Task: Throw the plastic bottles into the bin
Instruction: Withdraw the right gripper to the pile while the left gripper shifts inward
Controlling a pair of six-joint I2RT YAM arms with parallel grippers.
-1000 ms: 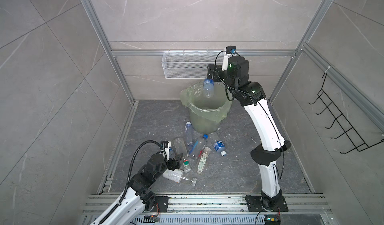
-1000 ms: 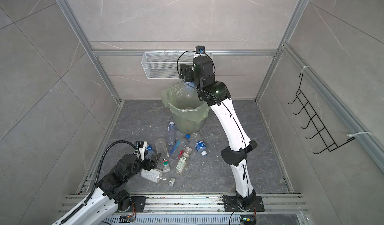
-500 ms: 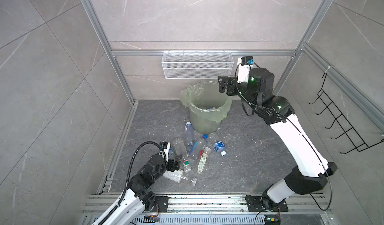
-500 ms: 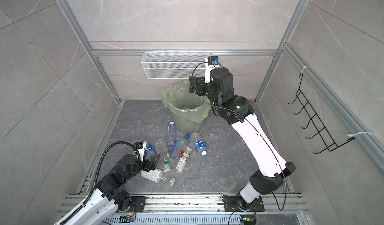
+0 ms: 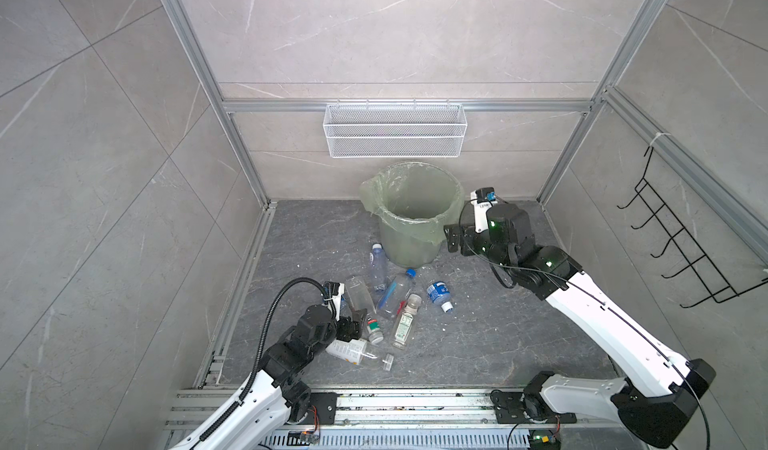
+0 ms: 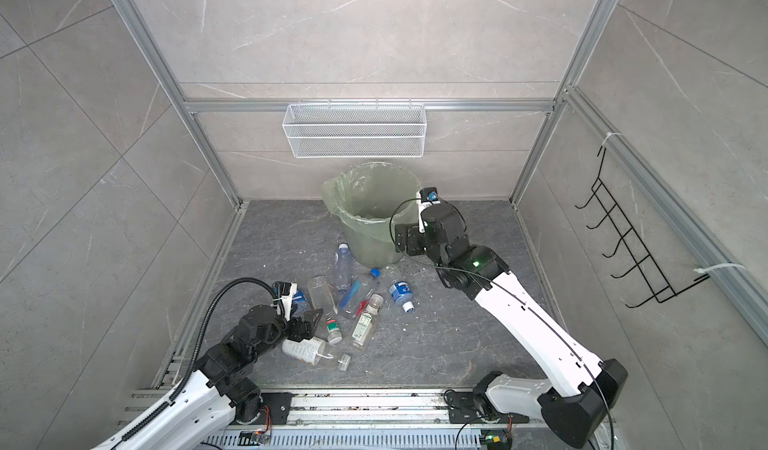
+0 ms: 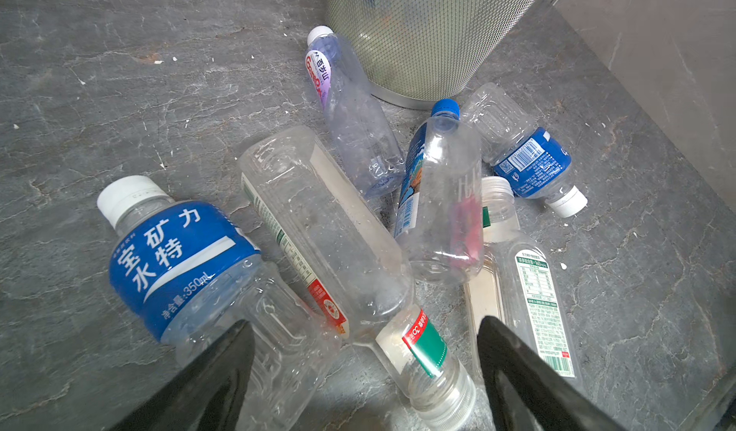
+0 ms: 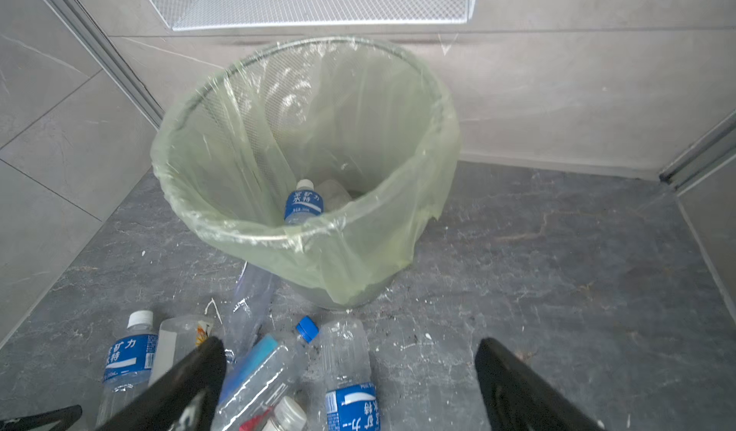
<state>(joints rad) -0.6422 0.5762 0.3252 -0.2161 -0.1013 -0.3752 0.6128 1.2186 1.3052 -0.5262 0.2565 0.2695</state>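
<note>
Pale grey tiled walls [image 5: 395,32] are enclosing a dark grey, stone-patterned tabletop [image 5: 519,335]. A white wire mesh basket [image 5: 395,136] is hanging on the back wall at upper centre, and a black wire hook rack [image 5: 681,240] is hanging at the right edge in both top views.

The bin [image 5: 409,244], lined with a translucent green bag, is standing upright just below the basket, close to the back wall. In the right wrist view a blue-labelled bottle [image 8: 304,206] is leaning inside it, cap upward.

The plastic bottles [image 5: 390,298] are lying in a loose heap at the centre of both top views, just below the bin. A purple-labelled bottle [image 7: 346,110] is lying just beside the bin's base.

The left tool [image 5: 356,322] is hovering at the lower left edge of the heap, its jaws spread wide and clamping nothing. In the left wrist view its fingers are straddling a red-and-green-banded bottle [image 7: 422,353], while a white-capped bottle [image 7: 179,257] with a blue label is lying by one finger; whether they are touching cannot be told.

The right tool [image 5: 451,240] is hanging just right of the bin, jaws wide apart and empty, facing the bin's wall.
</note>
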